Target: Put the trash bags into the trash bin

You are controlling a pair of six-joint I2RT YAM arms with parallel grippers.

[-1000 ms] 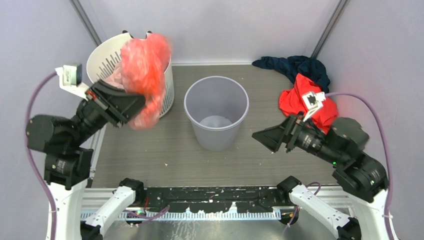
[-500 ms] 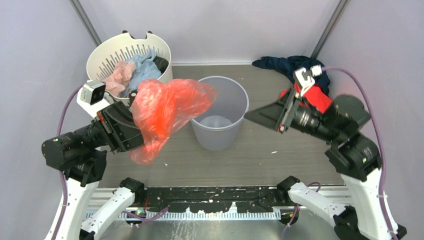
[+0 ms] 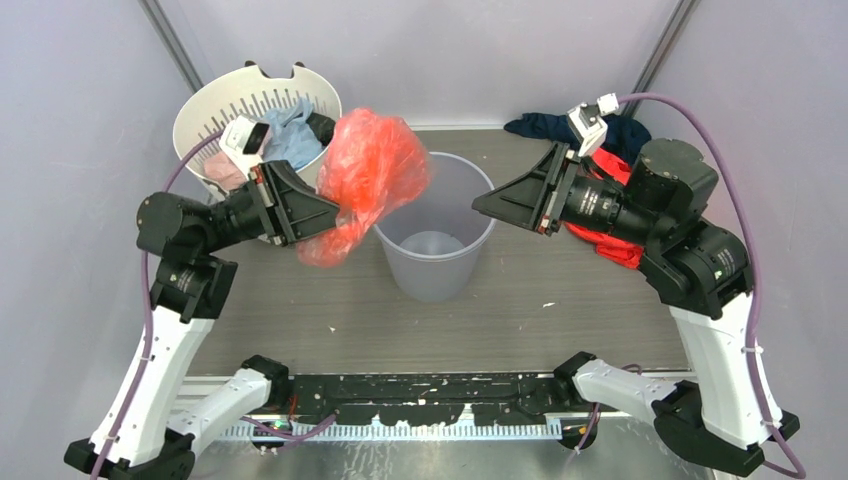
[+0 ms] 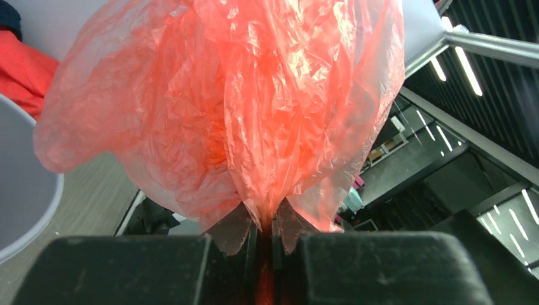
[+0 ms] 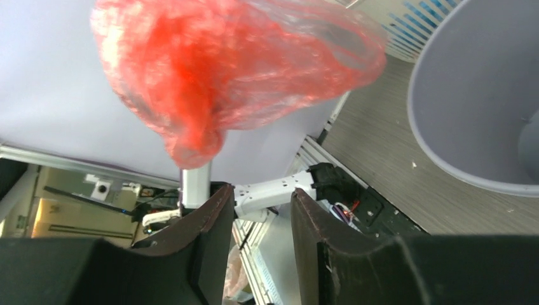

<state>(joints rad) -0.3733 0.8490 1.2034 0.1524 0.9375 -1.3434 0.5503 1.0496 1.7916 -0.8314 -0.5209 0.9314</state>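
The crinkly translucent red trash bag (image 3: 372,165) hangs in the air over the left rim of the grey trash bin (image 3: 483,205). My left gripper (image 3: 333,212) is shut on a pinched fold of it. In the left wrist view the trash bag (image 4: 254,95) billows up from the shut left gripper (image 4: 264,219), with the trash bin (image 4: 19,190) at the left edge. My right gripper (image 3: 480,207) hovers at the bin's right rim, pointing at the bag. It is open and holds nothing. Its own view shows the trash bag (image 5: 222,63) ahead of the right gripper (image 5: 260,197) and the trash bin (image 5: 477,95) to the right.
A white slotted laundry basket (image 3: 210,110) with pale pink and blue cloths stands at the back left, behind the left arm. A red-orange garment (image 3: 612,248) and a dark blue cloth (image 3: 545,125) lie at the back right, under the right arm.
My left arm swung the bag from over the basket to the bin's left rim. My right arm rose and moved left toward the bin, and its jaws narrowed.
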